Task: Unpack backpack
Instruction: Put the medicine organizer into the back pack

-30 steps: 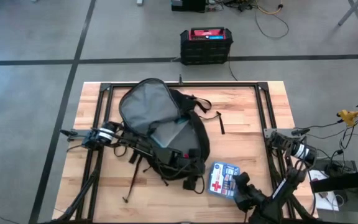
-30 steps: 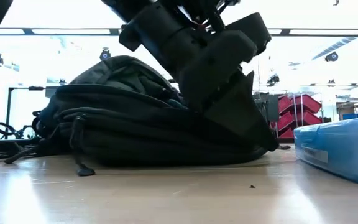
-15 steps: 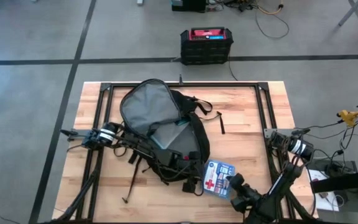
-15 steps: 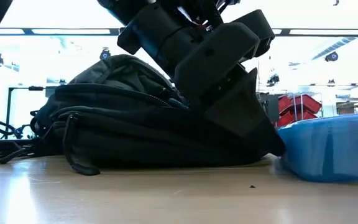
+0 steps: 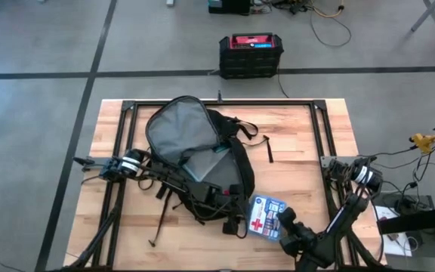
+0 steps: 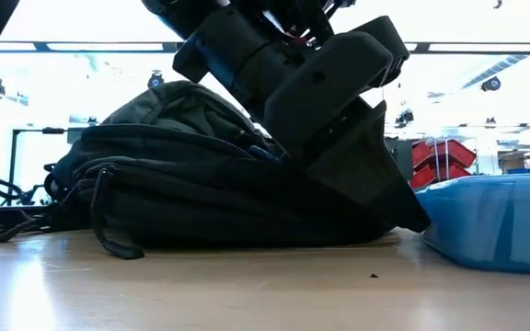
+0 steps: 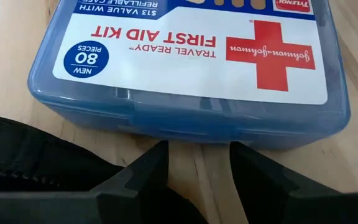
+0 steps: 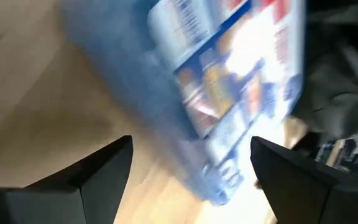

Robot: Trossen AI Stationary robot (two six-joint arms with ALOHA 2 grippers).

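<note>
- Backpack (image 5: 198, 162): lies flat at the centre of the bench (image 5: 300, 170), grey-lined flap thrown open toward 12 o'clock, straps trailing off toward 7 o'clock and 2 o'clock.
- First aid kit (image 5: 263, 217): blue plastic box, lying flat at 5 o'clock from the backpack, just beside the bag's lower corner; near the front edge of the bench.
- Left end effector (image 7: 194, 163): low over the backpack's lower end, fingers parted with nothing between them, tips pointing at the near side of the kit without touching it. The arm reaches in from 9 o'clock across the bag.
- Right end effector (image 5: 287, 224): at the kit's 4 o'clock side, close to the front edge; fingers spread wide to either side of the kit, not clamped on it in the wrist view.
- Open room: bare bench from 1 to 3 o'clock, and a strip along the 9 o'clock edge.
- Crate (image 5: 251, 54): black with a red top, on the floor beyond the 12 o'clock edge, well apart.
</note>
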